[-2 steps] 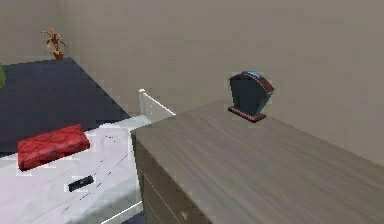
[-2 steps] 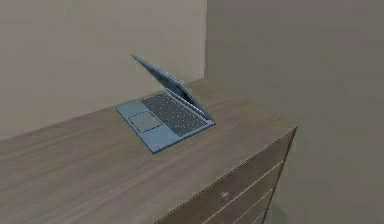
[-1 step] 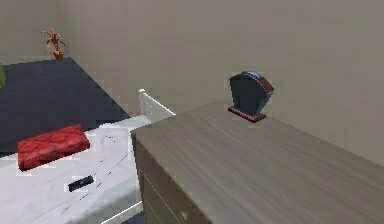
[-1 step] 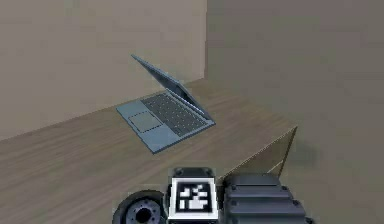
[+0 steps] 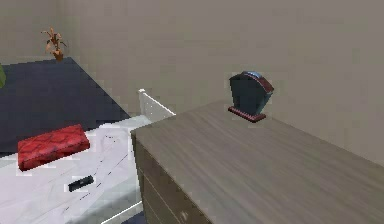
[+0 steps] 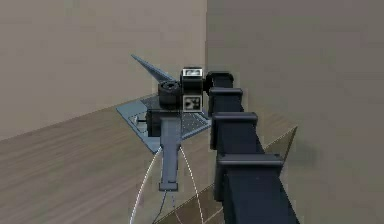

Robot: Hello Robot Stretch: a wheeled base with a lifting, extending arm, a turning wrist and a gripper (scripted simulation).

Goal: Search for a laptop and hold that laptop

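Item: gripper [image 6: 169, 172], sitting at the far end of the dark arm [image 6: 240, 165], its thin fingers [image 6: 146, 195] curving toward the near edge; whether they are spread or pressed together cannot be told, nor whether it is holding anything. Just behind it: laptop [image 6: 133, 113], lying on the wooden tabletop [image 6: 70, 160] at the far side near the wall corner, lid standing tilted up. Forward view: wooden dresser [image 5: 260, 165] at right, carrying a dark blue object on a red base [image 5: 249, 96] at its far edge; white bed [image 5: 100, 165] at left, bearing a red pillow [image 5: 52, 147] and a small dark thing [image 5: 80, 183]; potted plant [image 5: 55, 42] standing far left.
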